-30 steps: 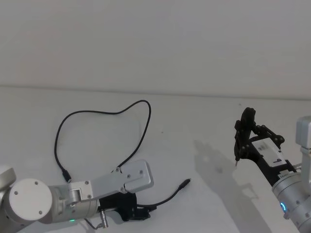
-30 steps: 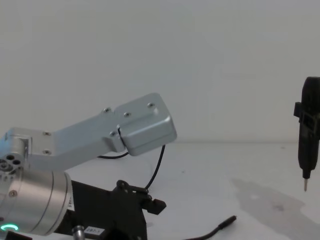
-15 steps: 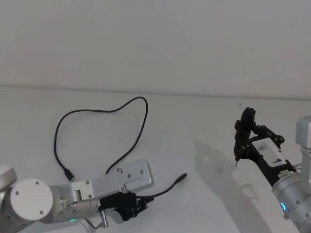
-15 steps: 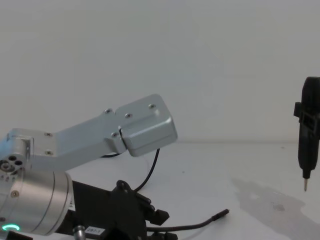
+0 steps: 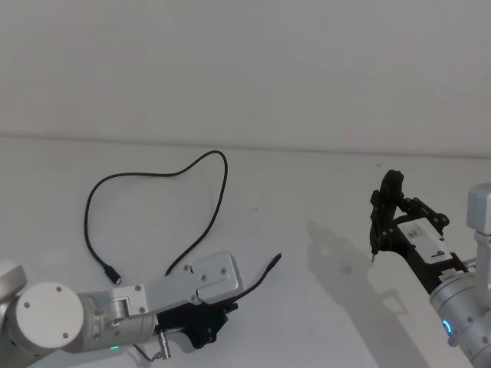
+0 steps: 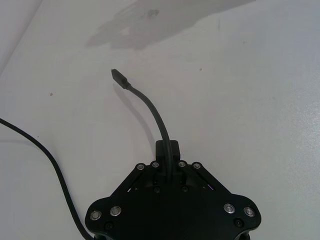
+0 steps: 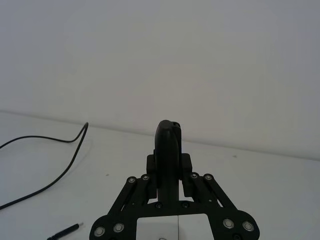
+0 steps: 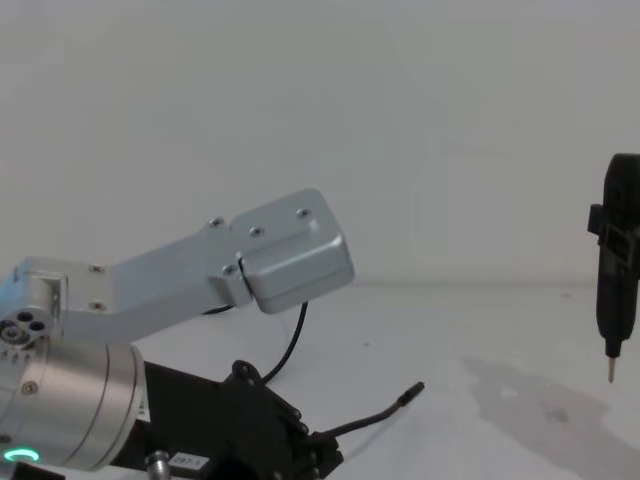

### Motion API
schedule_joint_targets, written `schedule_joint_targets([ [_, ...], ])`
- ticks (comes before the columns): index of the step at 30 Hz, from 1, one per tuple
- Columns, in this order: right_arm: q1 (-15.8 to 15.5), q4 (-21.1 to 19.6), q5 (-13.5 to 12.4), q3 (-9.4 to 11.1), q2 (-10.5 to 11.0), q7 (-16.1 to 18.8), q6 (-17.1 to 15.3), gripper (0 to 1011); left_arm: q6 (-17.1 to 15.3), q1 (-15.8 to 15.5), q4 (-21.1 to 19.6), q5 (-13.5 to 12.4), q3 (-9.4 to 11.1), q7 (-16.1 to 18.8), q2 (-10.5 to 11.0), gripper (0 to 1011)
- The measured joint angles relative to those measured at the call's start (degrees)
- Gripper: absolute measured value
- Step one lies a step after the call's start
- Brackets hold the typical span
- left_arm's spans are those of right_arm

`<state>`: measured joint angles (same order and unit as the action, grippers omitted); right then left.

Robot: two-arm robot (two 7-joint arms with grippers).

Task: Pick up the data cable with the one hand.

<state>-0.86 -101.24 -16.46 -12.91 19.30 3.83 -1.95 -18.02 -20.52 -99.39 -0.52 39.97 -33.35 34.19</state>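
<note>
1. One gripper does the work. The left gripper (image 6: 168, 152), low at the near left of the white table (image 5: 307, 192), has its two fingers pressed together on the data cable (image 6: 155, 114), a little way behind the slim straight plug (image 6: 118, 76).
2. That short free end juts forward and slants upward past the fingers, and the chest view shows the plug clear of the surface. A grip this close to the tip likely stops the end from flopping.
3. Behind the grip, the rest of the cable trails over the table in a wide loop toward the back. It then curves round to the small flat plug (image 5: 115, 277), which lies just beside the left arm.
4. Judged from this, the pick-up is partly done: the held end is up and the long loop lies on the table. A higher lift would be needed to carry it off.
5. The right gripper (image 7: 168, 162) hangs well apart at the right, closed on a dark pen-shaped tool (image 8: 620, 270). Its thin tip points down above the table, out of the cable's way.
</note>
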Motion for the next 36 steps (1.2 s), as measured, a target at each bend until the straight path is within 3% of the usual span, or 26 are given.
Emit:
schedule_joint_targets([
  [5, -0.1, -0.5, -0.1, 0.3, -0.2, 0.1, 0.4, 268, 1.3, 0.4, 0.0, 0.1, -0.5, 0.4, 0.0, 35],
  [12, 0.0, -2.0, -1.1, 0.9, -0.7, 1.0, 1.7, 268, 5.9, 1.5, -0.4, 0.5, -1.8, 1.5, 0.1, 35],
  [24, 2.3, -5.6, -3.5, 1.9, -1.3, 3.7, 2.6, 268, 18.6, 3.0, -1.0, 1.1, -4.6, 3.2, 0.7, 35],
  [36, 4.1, -7.0, -8.7, 2.5, -3.0, 6.5, 1.4, 268, 27.2, 3.3, -1.1, 1.0, -6.6, 4.3, 0.7, 35],
])
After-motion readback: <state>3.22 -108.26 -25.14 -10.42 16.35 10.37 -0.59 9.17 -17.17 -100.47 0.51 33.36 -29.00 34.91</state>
